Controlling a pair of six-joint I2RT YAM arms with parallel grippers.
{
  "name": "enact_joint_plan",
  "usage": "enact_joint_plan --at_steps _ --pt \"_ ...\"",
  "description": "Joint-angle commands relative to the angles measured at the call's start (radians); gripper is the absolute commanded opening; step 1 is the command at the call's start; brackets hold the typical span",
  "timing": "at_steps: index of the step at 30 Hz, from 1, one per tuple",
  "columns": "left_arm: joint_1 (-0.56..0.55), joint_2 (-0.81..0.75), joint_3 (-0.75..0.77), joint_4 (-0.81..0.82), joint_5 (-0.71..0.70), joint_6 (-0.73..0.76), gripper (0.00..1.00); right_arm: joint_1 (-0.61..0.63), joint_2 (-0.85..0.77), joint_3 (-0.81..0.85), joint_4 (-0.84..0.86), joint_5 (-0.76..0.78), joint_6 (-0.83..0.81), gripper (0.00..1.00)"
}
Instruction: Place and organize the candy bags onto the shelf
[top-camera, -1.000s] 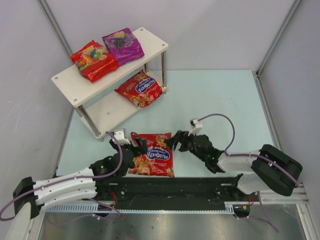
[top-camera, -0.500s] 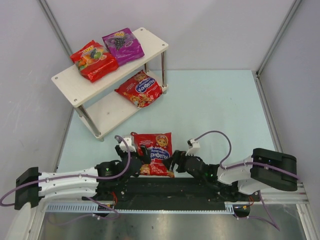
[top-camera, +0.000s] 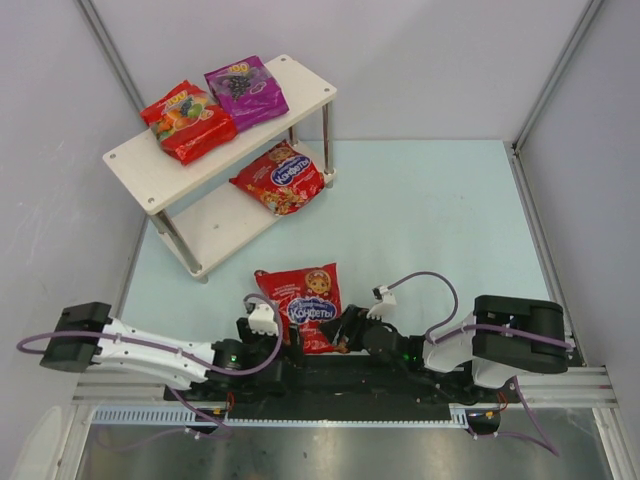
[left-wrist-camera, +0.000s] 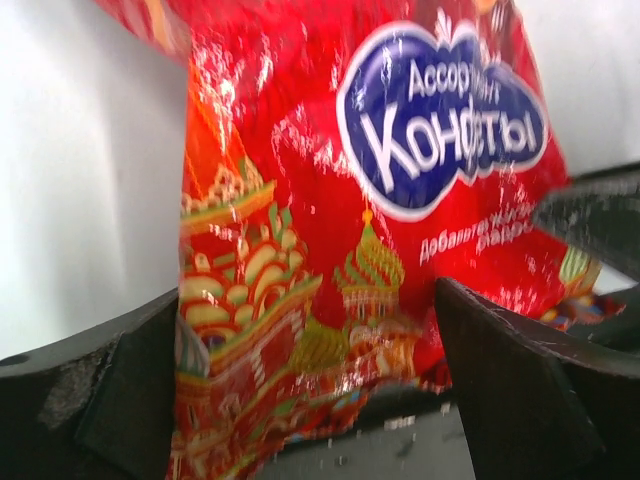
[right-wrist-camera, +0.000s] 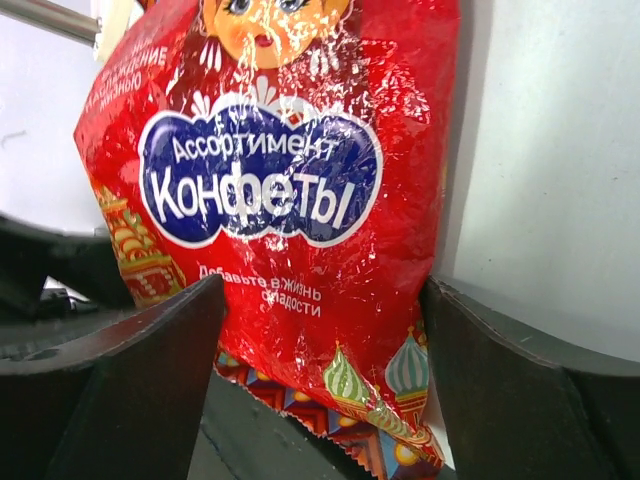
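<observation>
red candy bag (top-camera: 300, 305) by the arm bases; left gripper (left-wrist-camera: 308, 300) gapes wide around it; right gripper (right-wrist-camera: 325, 290) flanks it, grip unclear

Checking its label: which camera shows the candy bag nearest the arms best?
Right wrist: the bag is close, its logo whole and sharp. Left wrist crops and blurs it; top external shows it small.

Glossy crinkled plastic candy bag (right-wrist-camera: 270, 200); pale matt wooden shelf (top-camera: 150, 168) on thin shiny metal legs (top-camera: 178, 243).
</observation>
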Motion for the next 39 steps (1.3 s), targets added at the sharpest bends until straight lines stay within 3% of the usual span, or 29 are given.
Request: enact_joint_plan --at_steps 1,9,15,17,18,19,20,21,22,24,28,31,34,39 --pt "-0.103 0.093 0.103 -0.238 -0.069 -0.367 1.0 0.006 0.049 0.002 -0.037 -0.01 0.035 0.81" --pt "-0.171 0.239 0.137 -0.293 -0.081 -0.556 0.97 -0.003 0.081 0.011 -0.034 -0.045 0.027 0.63" --pt "-0.177 0.196 0.084 -0.235 -0.115 -0.566 0.76 -0.028 0.109 0.02 -0.03 -0.09 0.014 0.39" --pt "-0.179 0.166 0.066 -0.218 -0.124 -0.557 0.66 -0.04 0.113 0.02 -0.016 -0.114 -0.006 0.25" --pt "-0.177 0.157 0.064 -0.217 -0.127 -0.547 0.6 -0.045 0.107 0.02 -0.007 -0.121 -0.02 0.2" --pt "-0.179 0.146 0.061 -0.215 -0.136 -0.541 0.46 -0.049 0.087 0.02 -0.003 -0.122 -0.049 0.07" --pt "-0.179 0.141 0.067 -0.217 -0.144 -0.518 0.38 -0.049 0.072 0.022 -0.005 -0.118 -0.071 0.01" --pt "-0.179 0.14 0.075 -0.214 -0.151 -0.503 0.3 -0.051 0.055 0.022 -0.011 -0.113 -0.089 0.0" --pt "-0.177 0.141 0.084 -0.22 -0.173 -0.488 0.15 -0.052 0.011 0.029 -0.022 -0.096 -0.142 0.0" --pt "-0.177 0.153 0.127 -0.253 -0.199 -0.469 0.0 -0.051 -0.038 0.049 -0.077 -0.075 -0.221 0.0" --pt "-0.179 0.222 0.233 -0.368 -0.271 -0.486 0.0 -0.055 -0.159 0.129 -0.126 -0.061 -0.511 0.0" --pt "-0.177 0.293 0.333 -0.607 -0.341 -0.663 0.0 -0.081 -0.232 0.177 -0.126 -0.079 -0.704 0.0" --pt "-0.174 0.354 0.42 -0.931 -0.392 -0.985 0.0 -0.152 -0.27 0.23 -0.115 -0.162 -0.822 0.0" --pt "-0.053 0.252 0.426 -0.927 -0.479 -0.882 0.0 -0.319 -0.217 0.325 -0.066 -0.382 -0.89 0.0"
